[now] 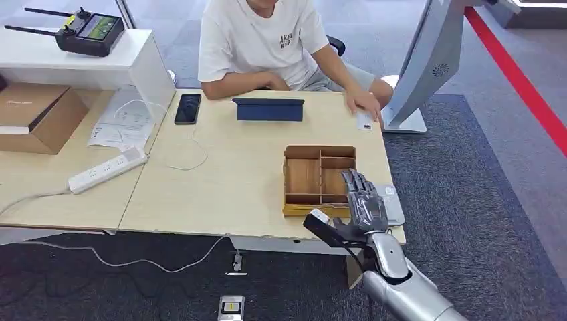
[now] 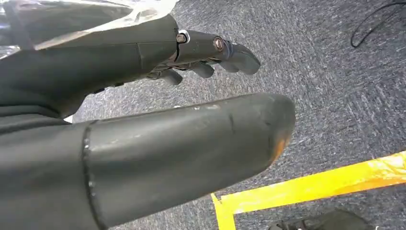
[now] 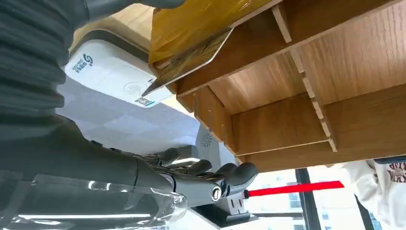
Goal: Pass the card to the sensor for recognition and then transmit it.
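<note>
The right hand hovers at the table's near edge, about 5 o'clock from the table's middle, its dark fingers loosely spread and holding nothing. The left hand hangs over grey carpet, fingers apart and empty. Just under the right hand lies the white flat card reader, a little to the right of the brown wooden divided tray. A thin yellowish card leans in the tray's nearest compartment, one corner jutting over the rim toward the reader. It looks light, stiff and slick, so a pinch on that free corner or along the raised long edge seems the best hold; flat pressure would likely let it slide. The reader bears a blue logo, a contactless symbol and a small code, all too small to read. Farther off, at 12 o'clock, a person's white T-shirt carries small dark lettering, unreadable.
</note>
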